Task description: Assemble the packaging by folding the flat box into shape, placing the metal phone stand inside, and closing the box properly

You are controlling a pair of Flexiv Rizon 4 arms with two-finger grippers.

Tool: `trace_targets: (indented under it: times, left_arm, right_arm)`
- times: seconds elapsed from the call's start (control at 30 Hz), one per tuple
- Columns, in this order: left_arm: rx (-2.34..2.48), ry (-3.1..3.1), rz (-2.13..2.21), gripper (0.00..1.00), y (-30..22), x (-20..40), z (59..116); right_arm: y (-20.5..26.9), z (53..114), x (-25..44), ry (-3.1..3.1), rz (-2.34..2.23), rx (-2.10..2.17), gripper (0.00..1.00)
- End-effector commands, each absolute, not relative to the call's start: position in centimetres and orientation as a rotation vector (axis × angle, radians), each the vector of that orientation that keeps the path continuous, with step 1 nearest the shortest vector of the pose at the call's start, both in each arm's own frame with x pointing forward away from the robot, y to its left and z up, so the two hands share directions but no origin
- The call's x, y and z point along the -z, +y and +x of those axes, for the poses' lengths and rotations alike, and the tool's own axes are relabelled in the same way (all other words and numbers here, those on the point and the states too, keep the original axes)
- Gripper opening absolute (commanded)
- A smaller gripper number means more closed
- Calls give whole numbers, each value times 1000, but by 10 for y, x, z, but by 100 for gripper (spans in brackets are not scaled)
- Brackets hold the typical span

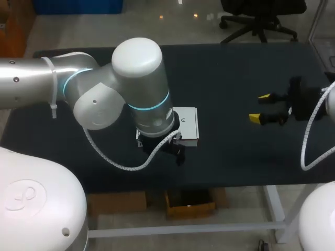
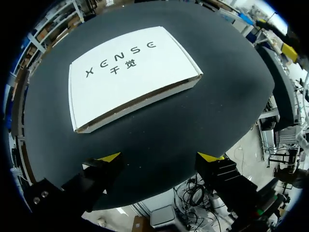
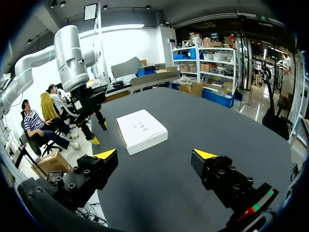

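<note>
A white box (image 1: 188, 124) with print on its lid lies flat on the black table, lid up, half hidden by my left arm in the head view. In the left wrist view the box (image 2: 130, 72) shows a brown slit along its near side. My left gripper (image 2: 160, 156) hangs open just short of that side, over the table top, with nothing between its fingers. In the head view only its dark fingers (image 1: 177, 150) show. My right gripper (image 1: 260, 108) stands open and empty far to the right, pointing at the box (image 3: 142, 129). No phone stand is in view.
The black table top (image 1: 235, 68) stretches between the box and my right gripper (image 3: 155, 153). Its front edge (image 2: 193, 179) runs clear of my left gripper. My left arm (image 3: 72, 53) stands to the left of the box in the right wrist view.
</note>
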State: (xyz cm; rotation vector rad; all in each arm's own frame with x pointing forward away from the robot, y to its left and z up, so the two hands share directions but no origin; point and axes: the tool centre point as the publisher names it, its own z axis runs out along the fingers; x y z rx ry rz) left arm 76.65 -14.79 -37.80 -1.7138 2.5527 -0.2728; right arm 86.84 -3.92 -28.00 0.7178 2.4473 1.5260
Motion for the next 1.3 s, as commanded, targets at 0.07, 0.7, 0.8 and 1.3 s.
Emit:
trace_targets:
  times: [0.07, 0.7, 0.8, 1.3]
  left_arm:
    - [242, 2413, -1794, 100, -159, 387, 768]
    - [230, 2323, -1872, 100, -159, 392, 772]
    - [220, 2291, -1933, 100, -156, 396, 779]
    - [235, 2273, -2068, 100, -156, 402, 810]
  right_arm:
    - [-44, 883, 284, 2425, 682, -1603, 100]
    - [-44, 889, 283, 2427, 712, -1598, 100]
    - [-41, 892, 285, 2402, 703, -1606, 100]
    - [-41, 914, 283, 2357, 606, -1645, 100]
